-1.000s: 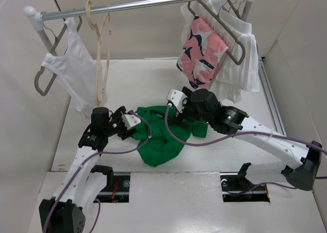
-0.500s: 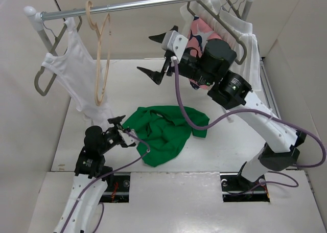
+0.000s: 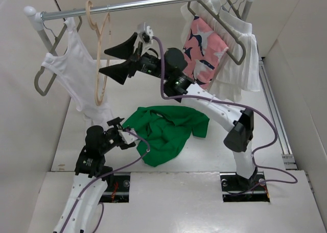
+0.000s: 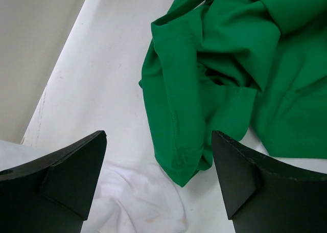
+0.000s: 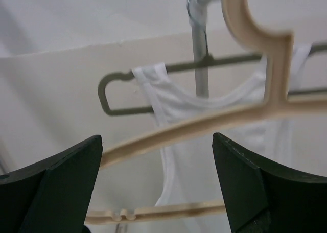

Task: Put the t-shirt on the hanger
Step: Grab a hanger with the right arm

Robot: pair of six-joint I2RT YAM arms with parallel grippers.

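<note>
The white desk carries the crumpled green t-shirt in the middle. Above, the rail holds the beige hanger, bare, beside a white tank top. The right gripper is raised at the hanger, fingers apart. The left gripper hovers over the t-shirt's edge, fingers apart and empty.

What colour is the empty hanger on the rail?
Pale beige; the hanger shows best in the right wrist view.
</note>
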